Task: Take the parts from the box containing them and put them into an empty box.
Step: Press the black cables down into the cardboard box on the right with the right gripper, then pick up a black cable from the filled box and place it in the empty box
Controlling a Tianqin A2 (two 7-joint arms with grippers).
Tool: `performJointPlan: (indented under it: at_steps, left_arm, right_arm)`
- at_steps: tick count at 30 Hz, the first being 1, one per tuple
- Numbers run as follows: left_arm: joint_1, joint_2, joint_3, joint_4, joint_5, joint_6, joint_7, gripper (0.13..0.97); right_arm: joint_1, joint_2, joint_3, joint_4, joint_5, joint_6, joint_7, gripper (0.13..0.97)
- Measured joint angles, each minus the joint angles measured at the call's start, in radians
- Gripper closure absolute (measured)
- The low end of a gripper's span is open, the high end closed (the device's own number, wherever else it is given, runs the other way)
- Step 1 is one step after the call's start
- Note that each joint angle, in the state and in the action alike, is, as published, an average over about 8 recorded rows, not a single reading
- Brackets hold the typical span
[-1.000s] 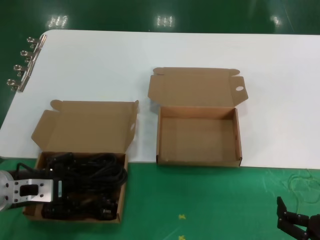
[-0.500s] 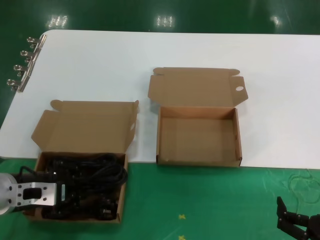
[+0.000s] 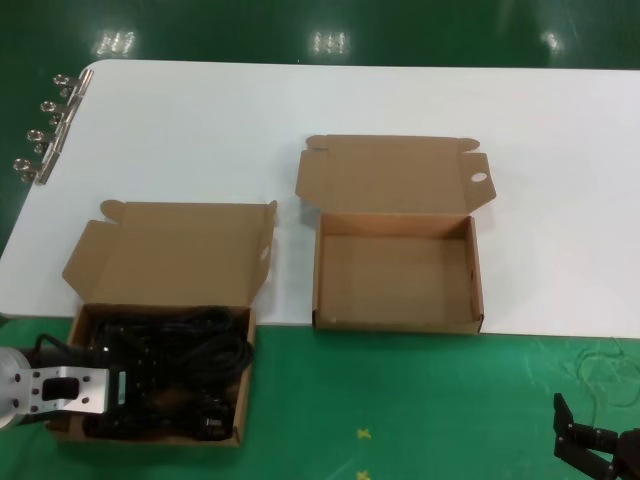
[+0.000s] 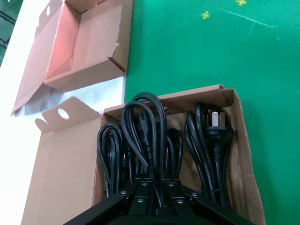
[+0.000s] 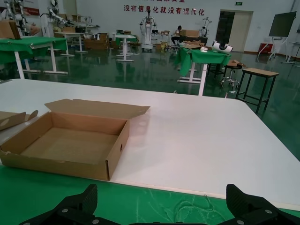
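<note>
Reaching down into the shallow brown cardboard box with the slanted lid flaps (image 3: 165, 262), the left claw (image 3: 128, 390) is sitting low among the black coiled power cables (image 4: 154, 145), its black fingers (image 4: 140, 199) nearly closed on the middle coils, though whether they are pinching a cable or only resting around it cannot be told from either view. All the cables are lying side by side inside that box, the one nearest the outer wall showing its plug with metal prongs (image 4: 214, 119). This box is straddling the front edge of the white table (image 3: 350, 110), half on the green mat (image 3: 400, 400). Beside it, toward the robot's right, the empty brown cardboard box with a small round hole in its lid flap (image 3: 396, 270) is standing open on the table. The right claw (image 3: 592, 448) is hanging low over the green mat, well apart from both boxes, with its fingers spread and nothing between them.
</note>
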Motion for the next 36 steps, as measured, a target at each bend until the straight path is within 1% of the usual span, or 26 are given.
performJointPlan:
  at_steps: [4, 7, 10, 16, 21, 25, 30, 36]
  left_arm:
    - [0.0, -0.001, -0.004, 0.001, -0.009, 0.0, 0.009, 0.91]
    - [0.004, -0.008, -0.011, -0.013, -0.019, 0.002, 0.01, 0.93]
    - [0.01, -0.02, -0.019, -0.043, -0.028, 0.006, 0.002, 0.937]
    - [0.029, -0.057, -0.036, -0.126, -0.042, 0.016, -0.034, 0.939]
    - [0.053, -0.078, -0.05, -0.168, -0.047, 0.004, -0.051, 0.941]
    - [0.068, -0.075, -0.058, -0.161, -0.052, -0.019, -0.037, 0.935]
    - [0.071, -0.055, -0.061, -0.121, -0.062, -0.041, -0.001, 0.929]
    - [0.064, -0.036, -0.052, -0.079, -0.057, -0.051, 0.023, 0.873]
  right_arm:
    - [0.0, 0.0, 0.0, 0.0, 0.0, 0.0, 0.0, 0.129]
    - [0.0, 0.0, 0.0, 0.0, 0.0, 0.0, 0.0, 0.129]
    - [0.0, 0.0, 0.0, 0.0, 0.0, 0.0, 0.0, 0.129]
    - [0.0, 0.0, 0.0, 0.0, 0.0, 0.0, 0.0, 0.129]
    - [0.0, 0.0, 0.0, 0.0, 0.0, 0.0, 0.0, 0.129]
    - [0.0, 0.0, 0.0, 0.0, 0.0, 0.0, 0.0, 0.129]
    - [0.0, 0.0, 0.0, 0.0, 0.0, 0.0, 0.0, 0.129]
    - [0.0, 0.0, 0.0, 0.0, 0.0, 0.0, 0.001, 0.129]
